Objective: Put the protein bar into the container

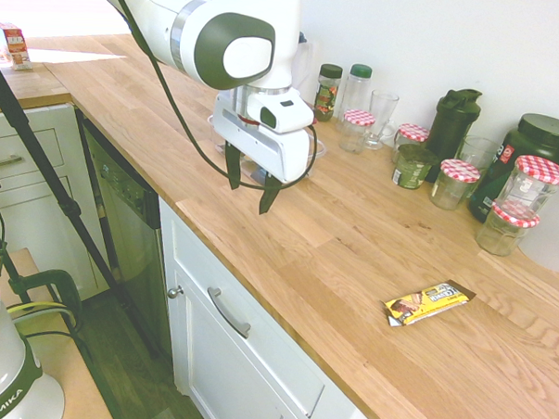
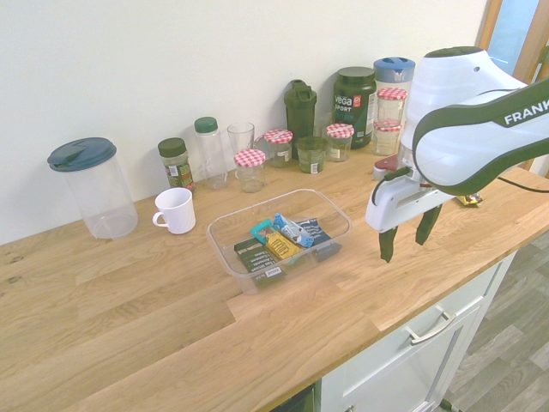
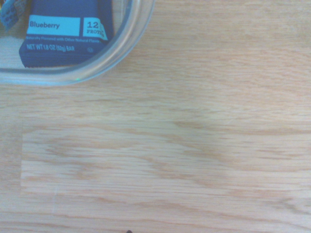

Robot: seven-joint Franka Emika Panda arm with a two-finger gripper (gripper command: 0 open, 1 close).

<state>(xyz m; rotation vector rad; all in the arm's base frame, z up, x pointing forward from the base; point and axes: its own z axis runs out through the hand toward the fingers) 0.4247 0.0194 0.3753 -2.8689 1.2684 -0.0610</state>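
Protein bar [image 1: 428, 303] flat on wooden counter [image 1: 334, 240], near front edge, yellow wrapper w/ dark ends, lying at a slant. Well apart from gripper [image 1: 250, 182] and from container [image 2: 225, 230]. Full length seen only in first ext view; in second ext view just a yellow sliver [image 2: 468, 200] behind the arm, mostly hidden. Not in wrist view at all.

Container clear, shallow, sitting on counter w/ several packets inside: dark one [image 2: 257, 256], yellowish one [image 2: 280, 245], blue ones [image 2: 297, 230]. Contents plain only in second ext view; in first ext view the tray is nearly all hidden behind the gripper. Wrist view catches one rounded corner [image 3: 138, 29] w/ a navy "Blueberry" bar [image 3: 68, 34] inside, rest bare wood.

Gripper [image 2: 406, 238] pointing down, fingers spread apart, nothing between them, hanging above counter just beside container, between it and the bar. Not touching either.

Further out, along wall: jars w/ red-checked lids [image 1: 538, 184], dark shaker bottle [image 1: 453, 120], big dark tub [image 2: 355, 105], drinking glass [image 1: 382, 114], spice jars [image 2: 177, 163]. White mug [image 2: 176, 210] and large clear canister w/ dark lid [image 2: 91, 187] seen only in second ext view. White drawers and cupboard fronts [image 1: 245, 356] below counter, clearest in first ext view.
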